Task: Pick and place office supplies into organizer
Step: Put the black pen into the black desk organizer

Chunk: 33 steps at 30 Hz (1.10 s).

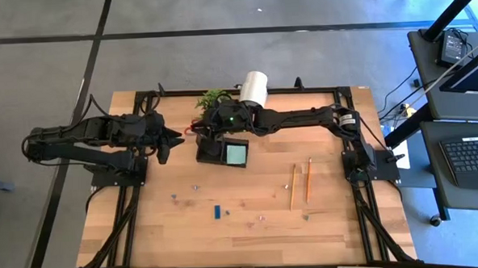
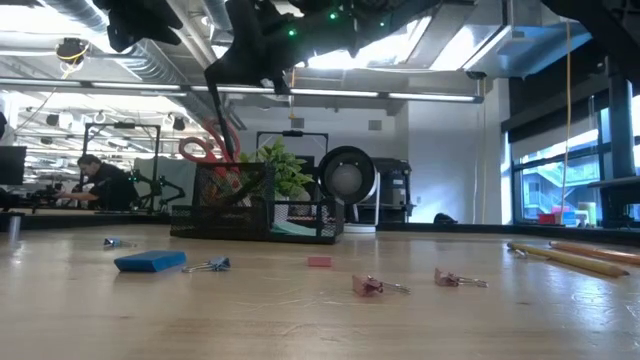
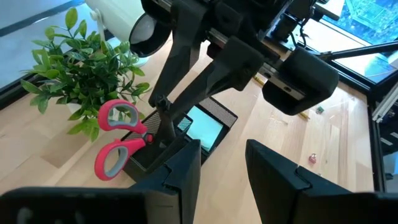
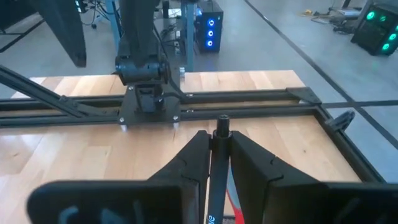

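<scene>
The black mesh organizer (image 1: 211, 154) stands at the far middle of the table, a pale teal note pad (image 1: 237, 153) lying in its right compartment. Red-handled scissors (image 3: 118, 140) stand in its left compartment, handles up. My right gripper (image 4: 217, 140) hovers above that compartment, shut on a dark pen (image 3: 163, 123). My left gripper (image 3: 224, 168) waits open just left of the organizer, touching nothing. Two wooden pencils (image 1: 300, 183) lie on the right half of the table. A small blue piece (image 1: 216, 211) and tiny clips (image 2: 375, 286) lie toward the near side. My right gripper pinches the dark pen between its two fingers near the upper end, and the cap end (image 4: 222, 122) sticks out just past the fingertips. The fingers come from the right, pointing mostly sideways. The pen hangs nearly upright below them, its lower end (image 3: 167, 139) beside the scissors at the organizer's left compartment.
A green potted plant (image 1: 213, 99) and a white cylindrical lamp (image 1: 253, 87) stand close behind the organizer at the far edge. The black metal table frame (image 1: 363, 201) runs along both sides. A small pink piece (image 2: 319, 262) lies near the clips. A person sits in the room beyond.
</scene>
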{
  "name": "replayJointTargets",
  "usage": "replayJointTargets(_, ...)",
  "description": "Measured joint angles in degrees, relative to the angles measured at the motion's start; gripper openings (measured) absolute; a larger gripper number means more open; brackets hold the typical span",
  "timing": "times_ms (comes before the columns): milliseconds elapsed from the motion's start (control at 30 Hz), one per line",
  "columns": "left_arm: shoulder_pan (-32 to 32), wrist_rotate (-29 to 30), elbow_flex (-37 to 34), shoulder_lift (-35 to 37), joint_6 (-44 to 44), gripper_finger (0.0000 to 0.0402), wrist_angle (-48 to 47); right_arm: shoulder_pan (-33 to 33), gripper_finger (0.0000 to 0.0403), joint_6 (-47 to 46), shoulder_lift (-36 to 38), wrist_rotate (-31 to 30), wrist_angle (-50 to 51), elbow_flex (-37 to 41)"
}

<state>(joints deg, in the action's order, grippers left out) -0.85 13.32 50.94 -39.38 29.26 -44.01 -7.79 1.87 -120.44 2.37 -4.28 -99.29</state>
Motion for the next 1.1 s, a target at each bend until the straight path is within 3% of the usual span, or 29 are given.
replayJointTargets(267,-0.01,0.01,0.0,0.01,0.0,0.0123,0.0,-0.04,0.0061,3.77,0.02,-3.42,2.07,0.0)
replayJointTargets(1100,0.0,0.02,0.0,0.01,0.04,0.0123,0.0,-0.33,0.0061,1.37,-0.83,-3.34,2.09,8.95)
